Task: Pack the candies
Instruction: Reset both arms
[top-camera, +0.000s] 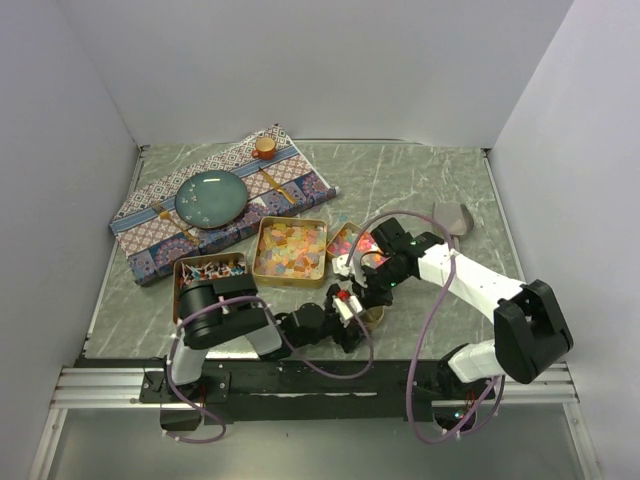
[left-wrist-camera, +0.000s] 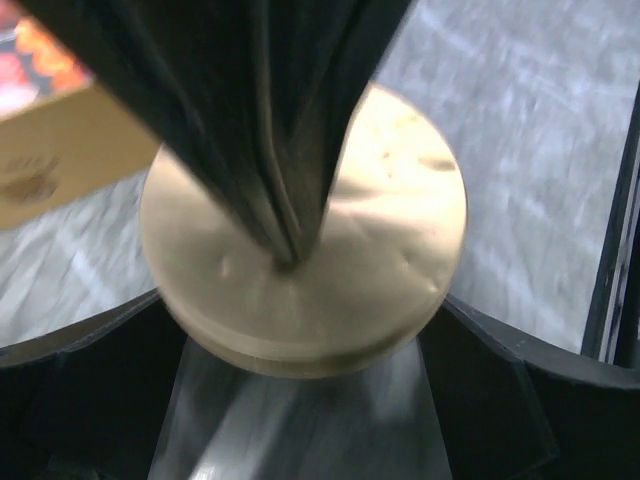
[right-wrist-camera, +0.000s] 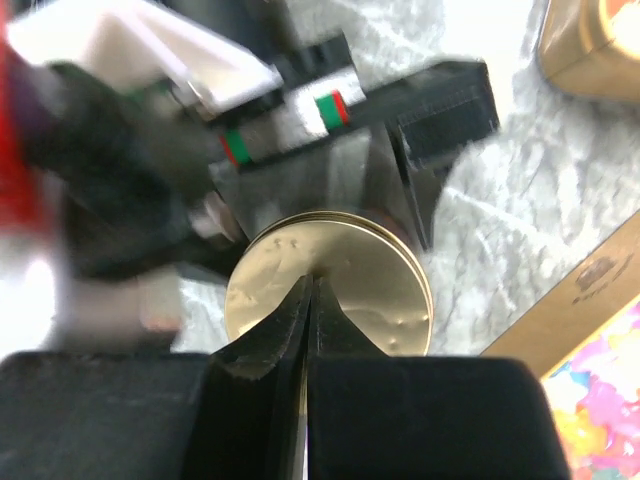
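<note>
Working the round disc (right-wrist-camera: 370, 290), lower centre; candies (top-camera: 292, 248) lie just above.
Right gripper (right-wrist-camera: 310, 285) closed and empty, tips on disc; left gripper (left-wrist-camera: 300, 350) wide open, flanking it; next, probably close squarely.

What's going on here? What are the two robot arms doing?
Both arms meet over a round tan disc near the front of the table. The left claw is wide open, with one finger on each side of the disc. The right claw is shut, and its tips point down onto the disc's top. The candies sit in gold tins just behind; neither claw holds any.
</note>
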